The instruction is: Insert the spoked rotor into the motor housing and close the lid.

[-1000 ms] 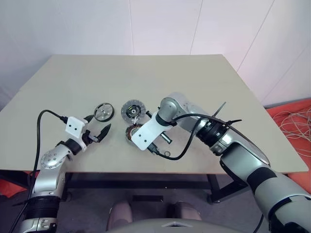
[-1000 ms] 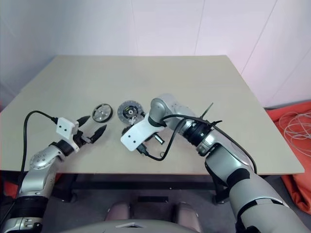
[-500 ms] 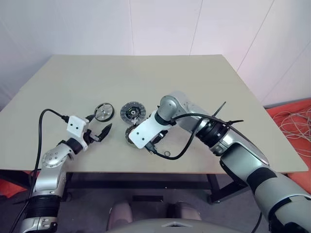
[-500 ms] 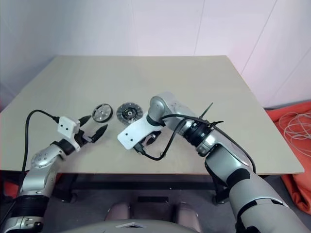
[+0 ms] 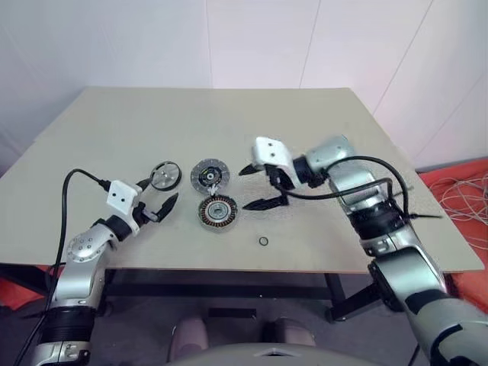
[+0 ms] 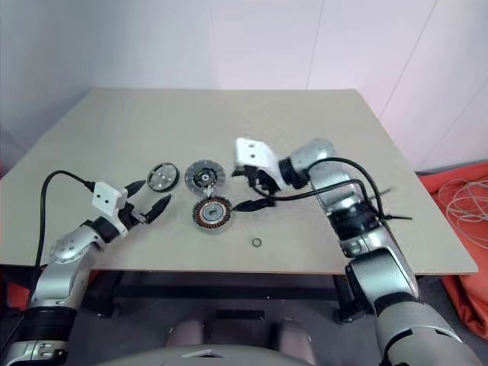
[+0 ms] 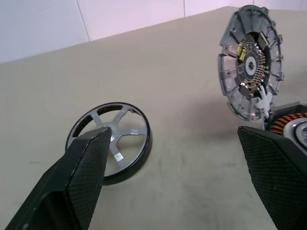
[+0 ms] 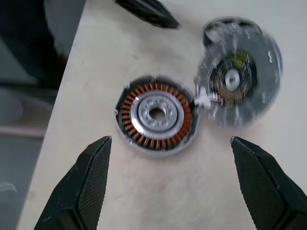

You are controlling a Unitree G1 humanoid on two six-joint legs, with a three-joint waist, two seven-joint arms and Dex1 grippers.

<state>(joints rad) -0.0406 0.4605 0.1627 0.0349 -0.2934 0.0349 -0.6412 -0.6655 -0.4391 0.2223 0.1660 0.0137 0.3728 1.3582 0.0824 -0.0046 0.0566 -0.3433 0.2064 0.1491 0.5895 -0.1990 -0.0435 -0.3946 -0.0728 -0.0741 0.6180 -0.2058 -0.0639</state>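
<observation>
1. Near the front of the surface [image 5: 320,130], the spoked rotor [image 5: 163,175] lies flat, spokes facing up, at the left end of the parts.
2. Just right of it stands the lid [image 5: 209,174], tilted up on edge.
3. Touching the lid's near edge, the motor housing [image 5: 217,211] sits flat, windings up.
4. A small black ring [image 5: 263,242] lies apart.
5. Left hand [image 5: 156,200] hovers near the rotor, fingers apart, empty.
6. Right hand [image 5: 256,185] hangs beside the housing, fingers wide apart, empty.

The 3 parts are on the table: spoked rotor [image 5: 163,175], lid [image 5: 208,175] beside it, motor housing [image 5: 217,212] (copper windings up) nearest the table's front edge.
</observation>
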